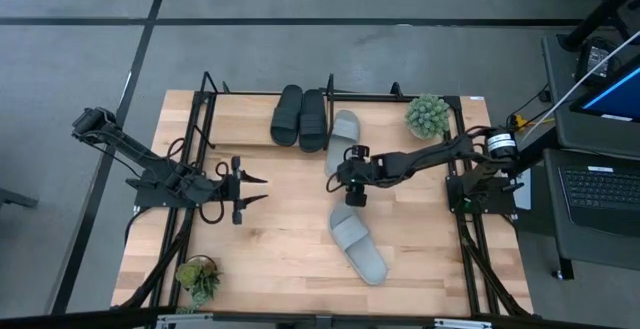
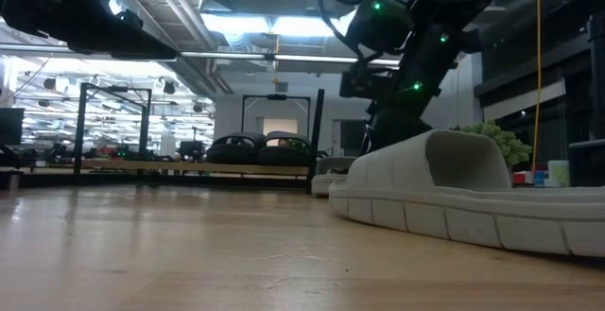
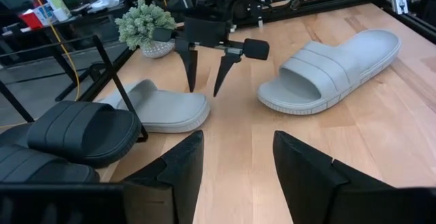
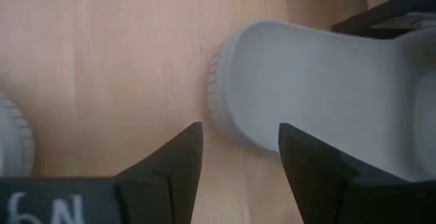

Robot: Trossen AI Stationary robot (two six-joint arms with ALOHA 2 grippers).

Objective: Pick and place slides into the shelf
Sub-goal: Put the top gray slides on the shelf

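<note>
Right gripper (image 1: 332,181) reaching toward nine o'clock, fingers apart above grey slide's (image 1: 342,134) heel; left gripper (image 1: 262,188) parted, empty, pointing three o'clock.

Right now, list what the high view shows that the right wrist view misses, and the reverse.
Only the high view: two black strap slides on the metal-rod wooden shelf, two small green potted plants, the idle left gripper, and the whole loose pale grey slide.

Only the right wrist view: the ribbed edge of the grey slide's sole.

Both: the pale grey slide beside the shelf.
</note>
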